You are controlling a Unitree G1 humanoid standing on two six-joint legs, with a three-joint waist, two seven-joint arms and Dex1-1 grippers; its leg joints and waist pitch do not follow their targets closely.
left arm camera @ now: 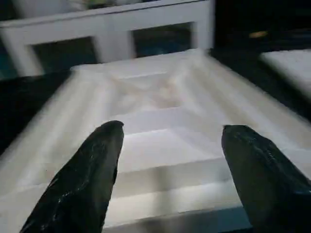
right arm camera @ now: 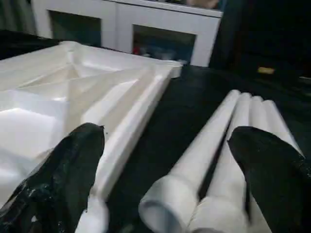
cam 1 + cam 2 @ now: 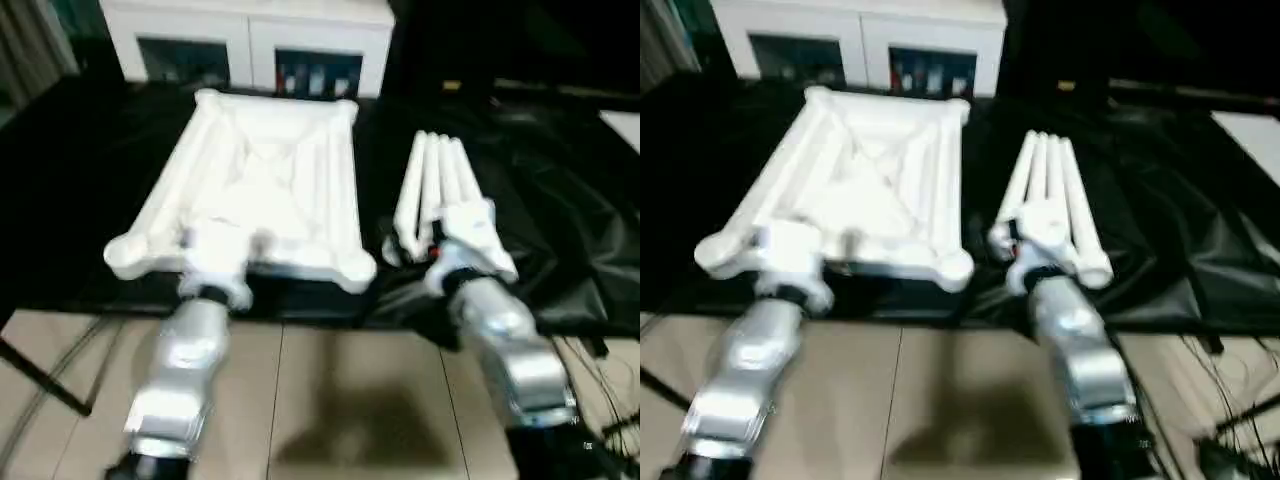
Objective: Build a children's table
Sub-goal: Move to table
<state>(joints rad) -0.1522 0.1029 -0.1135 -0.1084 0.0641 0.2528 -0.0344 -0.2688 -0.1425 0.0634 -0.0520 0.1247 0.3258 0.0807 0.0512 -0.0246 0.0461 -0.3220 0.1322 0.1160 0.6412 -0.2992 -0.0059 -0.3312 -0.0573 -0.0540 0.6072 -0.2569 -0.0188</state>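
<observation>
Right wrist view: right claw (image 2: pixel 165 170), fingers spread wide and empty, hovered over the near ends of the legs (image 2: pixel 228 145), which lay bundled just right of the tabletop (image 3: pixel 255 190). Tabletop lay ribbed side up. Left claw (image 1: pixel 170 170), fingers apart and empty, stood above its near edge. Step judged: first leg not yet picked; next move needs a lowering and closing on one leg.

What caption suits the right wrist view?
Open right gripper above white tapered plastic table legs lying beside the upturned white ribbed plastic tabletop.
</observation>
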